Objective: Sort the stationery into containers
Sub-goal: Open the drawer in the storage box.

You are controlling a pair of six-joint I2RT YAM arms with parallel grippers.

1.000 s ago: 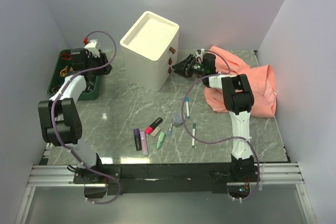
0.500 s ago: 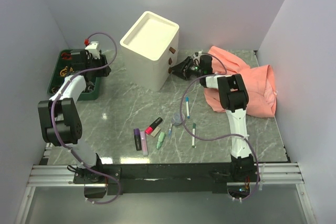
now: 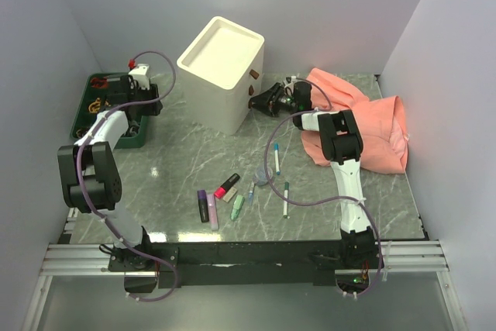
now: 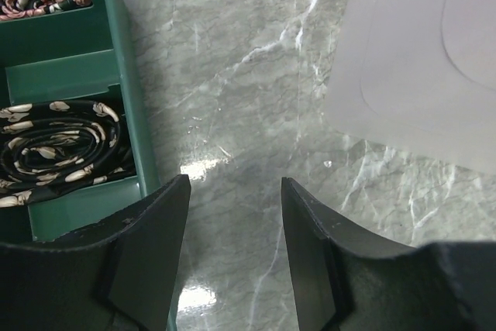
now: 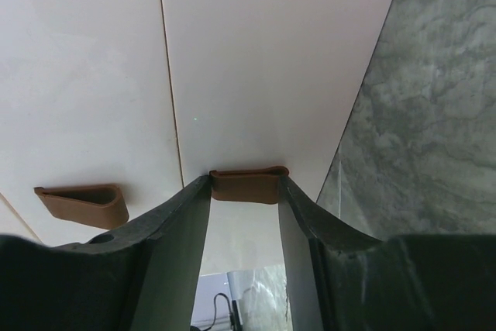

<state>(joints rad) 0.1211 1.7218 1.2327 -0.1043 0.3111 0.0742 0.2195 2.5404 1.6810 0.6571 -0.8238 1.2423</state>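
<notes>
Leftward, toward the cream-white cabinet, is where the right gripper has travelled. A second ago it hung apart from the drawer fronts. Now its fingers stand either side of the brown handle of the lowest drawer, the one next to the table. They have not yet closed on it. The neighbouring drawer shows its own handle. Both drawers are pushed in, so what they hold cannot be seen.

At the far left, the green tray holds coiled patterned bands in its compartments. The left gripper hovers beside the tray over bare marble. Its jaws are spread with nothing between them, and it sits much where it was.

The stationery lies on the table in front of the arms, just as before:
- purple highlighter touching the pink highlighter
- red-and-black marker
- pale green piece
- small tape roll
- blue-capped pen
- green-capped pen

A pink cloth is heaped at the right.
</notes>
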